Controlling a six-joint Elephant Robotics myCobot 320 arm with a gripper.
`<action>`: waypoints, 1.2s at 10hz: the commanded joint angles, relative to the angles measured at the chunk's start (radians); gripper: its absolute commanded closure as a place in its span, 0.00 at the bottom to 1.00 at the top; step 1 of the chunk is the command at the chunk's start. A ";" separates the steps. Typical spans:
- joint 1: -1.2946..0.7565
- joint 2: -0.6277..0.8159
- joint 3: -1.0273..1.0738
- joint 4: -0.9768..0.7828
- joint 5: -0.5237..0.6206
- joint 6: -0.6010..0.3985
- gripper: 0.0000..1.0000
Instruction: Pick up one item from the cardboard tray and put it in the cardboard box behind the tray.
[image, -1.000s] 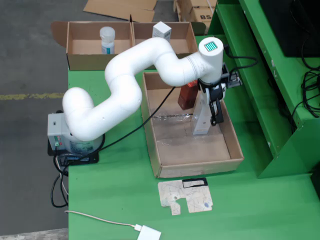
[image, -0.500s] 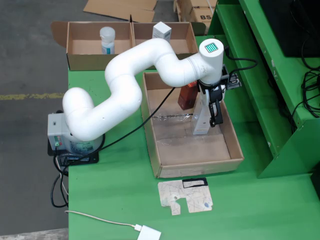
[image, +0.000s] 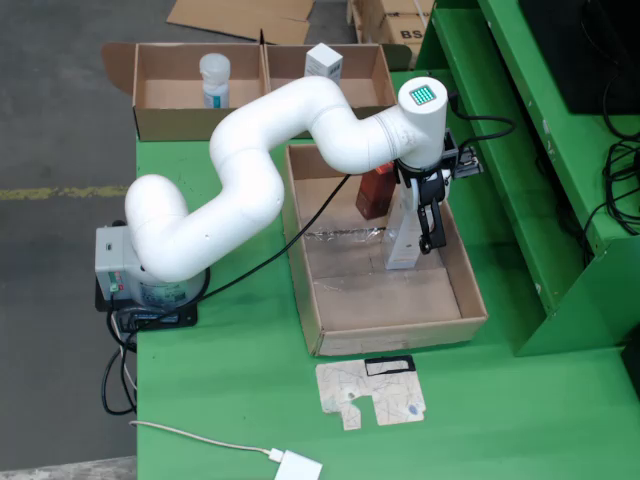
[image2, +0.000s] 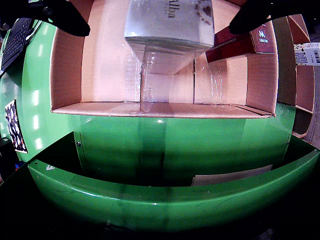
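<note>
Two items sit in the cardboard tray (image: 380, 300) on my green bench (image: 230, 400): a tall white carton (image: 402, 240) standing upright near the tray's middle, and a red box (image: 376, 190) toward the tray's far end, just beside the carton. I see the gripper (image: 432, 222) down inside the tray at the carton; in the wrist view its dark fingertips (image2: 62, 15) stand wide on either side of the carton (image2: 167, 25) without clamping it. Beyond the tray's far end, the cardboard box (image: 160, 110) holds a white bottle (image: 215, 80) and another white carton (image: 323, 62).
</note>
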 joint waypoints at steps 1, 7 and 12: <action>-0.007 0.048 0.024 0.012 0.005 0.001 0.00; -0.007 0.048 0.024 0.012 0.005 0.001 0.20; -0.007 0.048 0.024 0.012 0.005 0.001 0.70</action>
